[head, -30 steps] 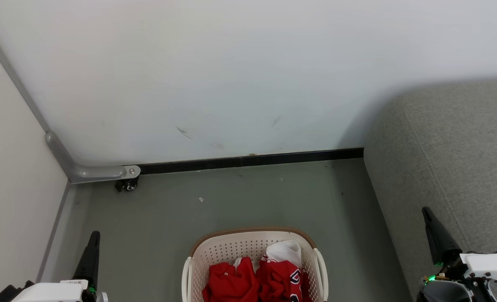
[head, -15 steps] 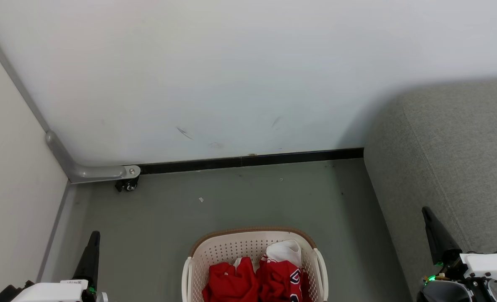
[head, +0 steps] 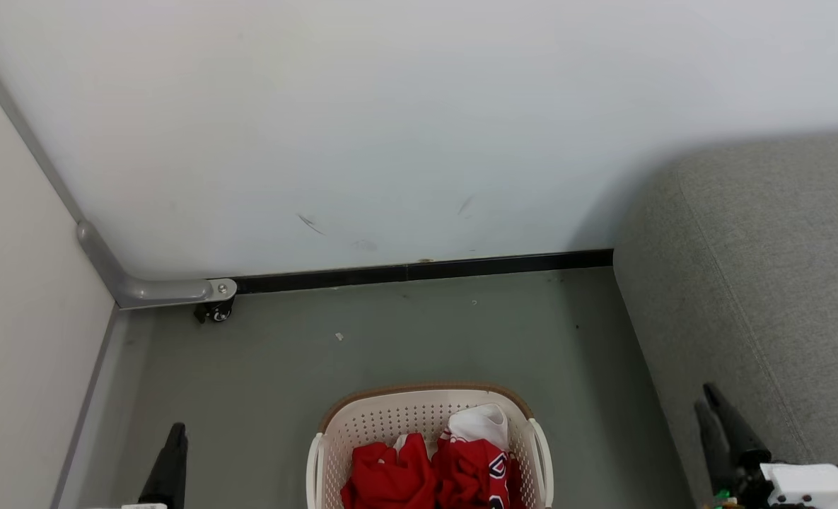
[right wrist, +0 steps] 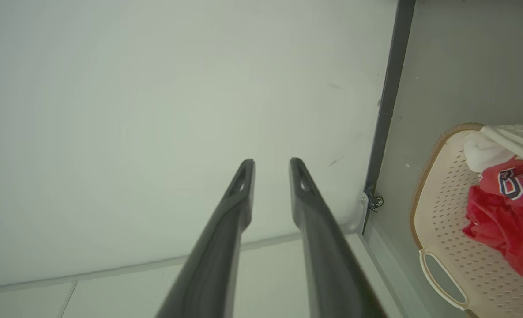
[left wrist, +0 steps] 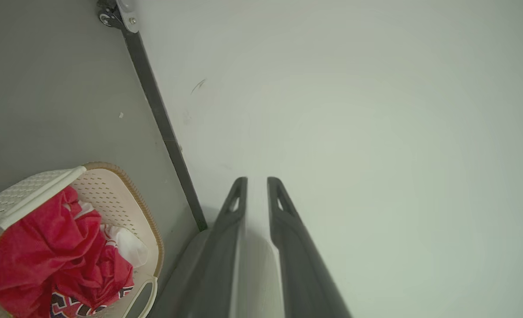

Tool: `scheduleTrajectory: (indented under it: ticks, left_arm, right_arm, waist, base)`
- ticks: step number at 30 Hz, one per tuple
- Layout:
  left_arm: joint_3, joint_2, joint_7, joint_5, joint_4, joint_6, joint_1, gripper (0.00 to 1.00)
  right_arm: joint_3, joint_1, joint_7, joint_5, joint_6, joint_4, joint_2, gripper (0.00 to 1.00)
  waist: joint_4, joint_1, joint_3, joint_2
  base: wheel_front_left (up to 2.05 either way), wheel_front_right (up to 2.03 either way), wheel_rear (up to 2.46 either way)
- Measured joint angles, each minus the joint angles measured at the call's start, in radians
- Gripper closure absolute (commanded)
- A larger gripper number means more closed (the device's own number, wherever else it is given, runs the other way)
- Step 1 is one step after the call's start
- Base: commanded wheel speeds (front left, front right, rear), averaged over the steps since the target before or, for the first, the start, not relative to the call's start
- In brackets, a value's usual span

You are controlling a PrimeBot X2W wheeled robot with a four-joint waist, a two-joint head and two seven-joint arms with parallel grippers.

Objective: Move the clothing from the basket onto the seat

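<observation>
At the far left, the left tool (head: 177,431) rises from the bottom edge of the head view as one dark sliver over the grey floor (head: 390,332). In its own wrist view its two fingers (left wrist: 232,212) stand a narrow slit apart, with the pale wall (left wrist: 376,132) showing between them and nothing pinched.

A grey metal bracket with a small black caster (head: 215,311) sits in the corner. From it a black skirting strip (head: 426,270) runs along the foot of the wall towards the right.

In the middle, at the bottom of the head view, the basket (head: 383,423) stands on the floor. It is cream plastic with rows of small holes, a brown woven-look rim and a loop handle on each side.

The clothing (head: 397,477) lies bunched inside it. It is crumpled bright red fabric, one piece with dark, white-edged lettering (right wrist: 510,185), and white fabric (head: 481,423) piled at the far side against the wall of the basket.

Right of the basket and apart from it is the seat (head: 765,283), a large grey upholstered block with rounded edges and bare fabric.

The right tool (head: 703,397) sits at the lower right, in front of the seat. Its fingers (right wrist: 239,198) are spread with a clear gap and grip nothing.
</observation>
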Motion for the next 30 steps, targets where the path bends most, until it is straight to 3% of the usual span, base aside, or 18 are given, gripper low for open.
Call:
scheduleTrajectory:
  ticks: [18, 30]
  left_arm:
    - [-0.041, -0.005, -0.059, 0.085, -0.022, 0.001, 0.017, 0.00]
    - [-0.086, 0.020, -0.103, 0.248, -0.052, 0.012, 0.016, 0.00]
  right_arm:
    - [0.061, 0.022, -0.059, -0.094, 0.000, -0.002, 0.005, 0.00]
    - [0.112, 0.012, -0.102, -0.279, 0.000, -0.008, -0.019, 0.00]
  waist:
    - [0.001, 0.0008, -0.008, 0.0001]
    - [0.002, 0.0093, -0.034, 0.0000]
  base:
    - [0.00, 0.00, 0.00]
    - [0.00, 0.00, 0.00]
